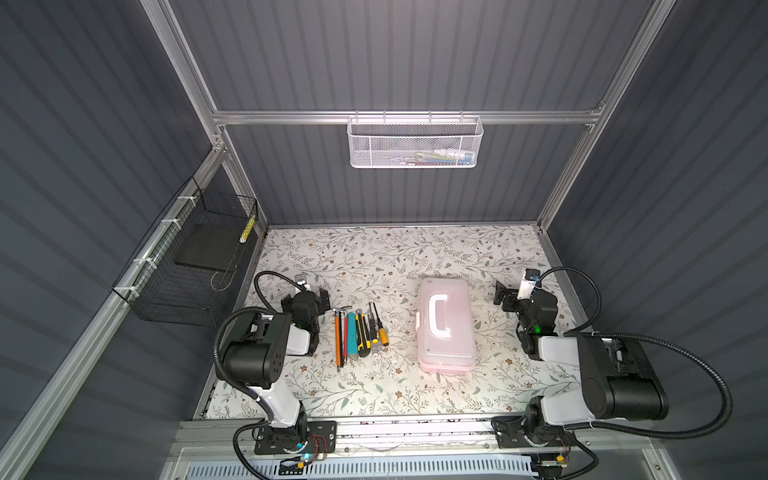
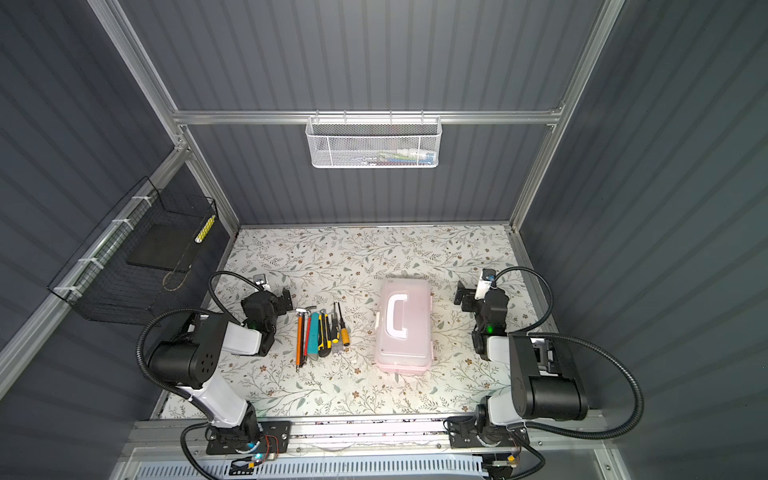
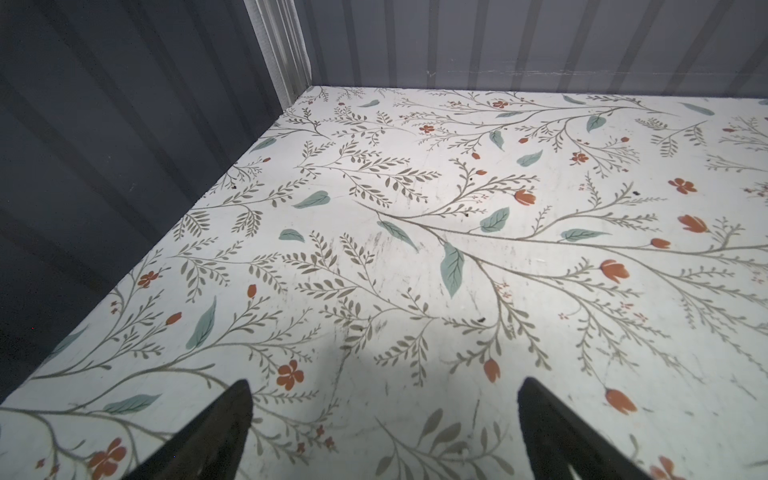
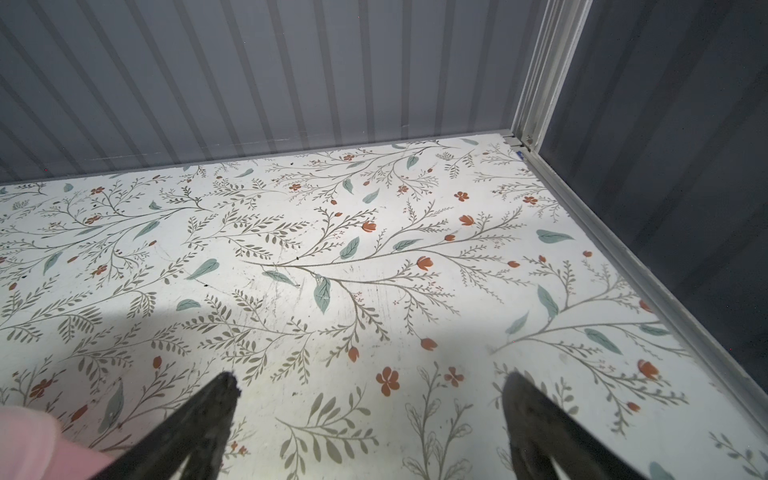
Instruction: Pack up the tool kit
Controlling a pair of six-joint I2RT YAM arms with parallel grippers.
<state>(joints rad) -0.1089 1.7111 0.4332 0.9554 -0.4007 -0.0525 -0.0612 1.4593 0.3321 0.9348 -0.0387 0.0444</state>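
Note:
The tool kit's pink case [image 1: 446,328] [image 2: 405,326] lies on the floral table right of centre, frosted lid facing up and white handle on top. A row of slim tools [image 1: 359,334] [image 2: 322,332], with screwdrivers, utility knives and hex keys, lies side by side to its left. My left gripper [image 1: 312,291] [image 3: 384,388] hovers open just left of the tools, over bare table. My right gripper [image 1: 513,291] [image 4: 372,382] stands open to the right of the case with nothing between its fingers. In the right wrist view a pink corner of the case [image 4: 25,444] shows beside one finger.
A white mesh basket [image 1: 415,143] [image 2: 372,143] hangs on the back rail with small items inside. A black wire basket [image 1: 195,257] [image 2: 141,257] is fixed to the left wall. Dark ribbed walls close in the table on three sides.

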